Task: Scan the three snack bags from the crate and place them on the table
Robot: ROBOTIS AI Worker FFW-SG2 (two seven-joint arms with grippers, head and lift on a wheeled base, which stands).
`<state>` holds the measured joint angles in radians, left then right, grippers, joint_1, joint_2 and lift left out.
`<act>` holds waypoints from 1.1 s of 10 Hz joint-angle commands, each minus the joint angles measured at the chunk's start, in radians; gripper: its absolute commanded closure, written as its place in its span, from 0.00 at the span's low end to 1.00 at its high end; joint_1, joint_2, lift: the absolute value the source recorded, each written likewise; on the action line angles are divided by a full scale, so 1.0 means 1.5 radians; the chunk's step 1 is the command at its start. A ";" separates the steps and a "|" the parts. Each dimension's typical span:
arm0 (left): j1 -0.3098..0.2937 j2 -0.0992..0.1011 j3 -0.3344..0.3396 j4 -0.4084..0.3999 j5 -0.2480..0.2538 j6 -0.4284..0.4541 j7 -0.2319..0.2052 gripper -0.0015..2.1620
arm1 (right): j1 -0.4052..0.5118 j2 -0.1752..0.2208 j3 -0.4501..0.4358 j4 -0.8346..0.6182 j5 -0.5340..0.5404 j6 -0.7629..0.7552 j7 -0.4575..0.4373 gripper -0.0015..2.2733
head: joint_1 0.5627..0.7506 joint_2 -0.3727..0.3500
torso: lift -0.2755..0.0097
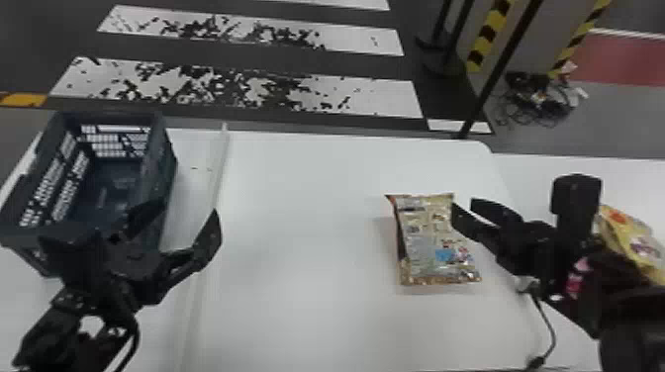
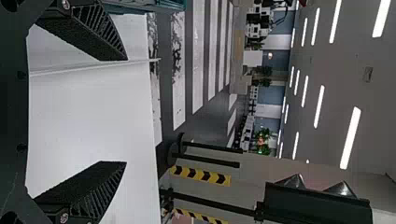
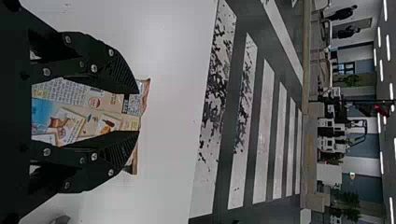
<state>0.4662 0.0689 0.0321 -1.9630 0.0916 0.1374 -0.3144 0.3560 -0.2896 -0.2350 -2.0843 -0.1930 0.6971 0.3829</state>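
In the head view, my left gripper (image 1: 187, 212) hangs open and empty just beside the crate (image 1: 161, 153), while my right gripper (image 1: 463, 205) is at the edge of a snack bag (image 1: 438, 242) that lies flat on the white table (image 1: 307, 222), its two fingers apart. Beyond my right arm (image 1: 613, 287) a yellow bag (image 1: 638, 242) rests on the farther surface, partly hidden, and a pink patch (image 1: 576, 277) shows by that arm; I cannot tell what it belongs to. In the left wrist view my fingers stand wide apart with nothing between them, the table beyond. In the right wrist view the printed face of the bag shows between my fingers, which are parted less widely than the left pair; I see no pinch on it, though I cannot tell whether either finger touches it. I take the step in hand to be dealing with this middle bag: leaving it on the table while the right gripper goes for the scanner. I cannot tell from here whether it has been scanned. Next I would move the right gripper away to the right, clear of the bag, since a soft packet could crumple or slide over the smooth top.
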 commanded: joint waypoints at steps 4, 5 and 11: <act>0.003 -0.001 0.000 0.000 0.001 0.000 0.000 0.04 | 0.033 0.002 -0.091 -0.007 -0.004 0.030 0.018 0.07 | 0.70 0.22 | 0.75; 0.004 -0.001 0.000 -0.002 0.001 0.000 0.001 0.04 | 0.034 0.000 -0.105 0.007 -0.001 0.036 0.022 0.06 | 0.70 0.19 | 0.75; 0.012 -0.001 0.002 -0.005 0.006 0.000 0.004 0.04 | -0.013 -0.048 -0.113 0.165 0.020 0.042 0.071 0.04 | 0.70 0.07 | 0.75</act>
<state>0.4847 0.0667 0.0359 -1.9741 0.1012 0.1365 -0.3083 0.3521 -0.3556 -0.4114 -1.8665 -0.1695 0.7598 0.4890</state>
